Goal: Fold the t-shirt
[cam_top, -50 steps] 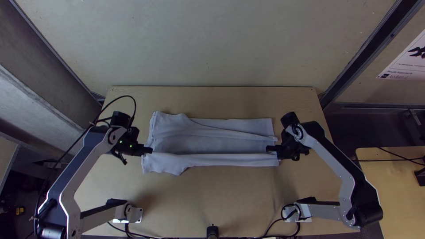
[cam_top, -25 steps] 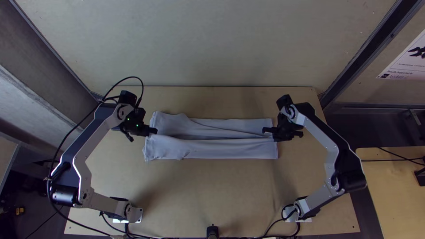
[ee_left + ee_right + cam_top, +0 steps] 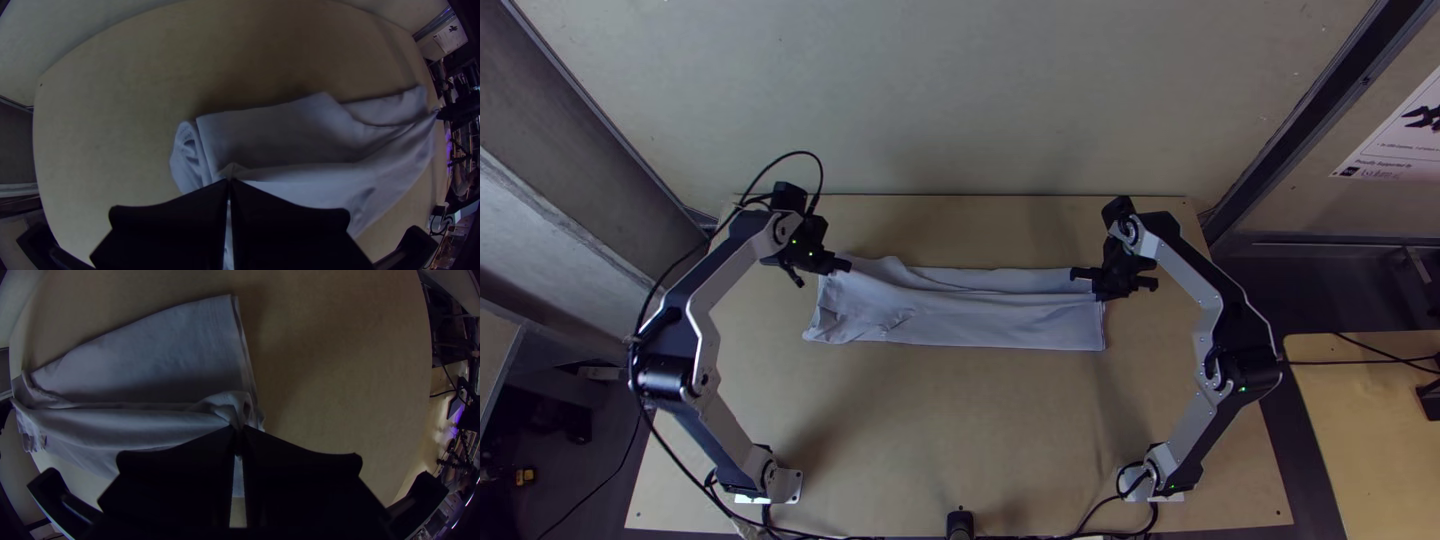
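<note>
T-shirt (image 3: 980,322), one: opposite ends pinched in the closed jaws of my left gripper (image 3: 846,266) and right gripper (image 3: 1077,273).

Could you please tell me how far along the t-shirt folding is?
Done: the t-shirt lies in a long, layered strip across the table. In hand: the left gripper and right gripper each pinch cloth at opposite ends of a lengthwise fold. Left: laying that fold flat and letting go, then probably folding the strip shorter, since it is full length.
</note>
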